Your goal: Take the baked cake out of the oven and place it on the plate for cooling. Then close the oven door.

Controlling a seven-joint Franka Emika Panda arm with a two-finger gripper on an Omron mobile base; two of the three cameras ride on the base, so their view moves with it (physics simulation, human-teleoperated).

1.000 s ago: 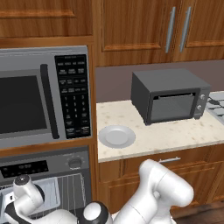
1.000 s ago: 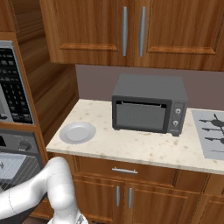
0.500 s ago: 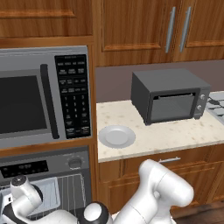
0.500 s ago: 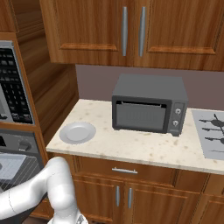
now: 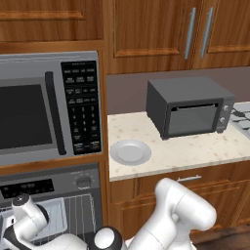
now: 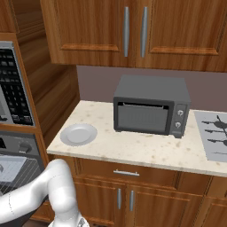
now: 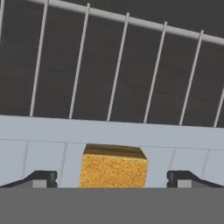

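The cake (image 7: 113,167) sits dead ahead of my hand (image 7: 112,178), centred between my two fingertips (image 7: 41,178), which stand spread wide with clear gaps either side, touching nothing. It rests on a pale tray (image 7: 183,136) over the oven (image 5: 53,188) rack; the plate (image 5: 130,152) waits up on the table (image 5: 195,149).

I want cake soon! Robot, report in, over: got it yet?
End effector open, fingers either side of the cake, not gripping. Cake on pale tray inside oven. Plate waiting on counter. Nothing blocking.
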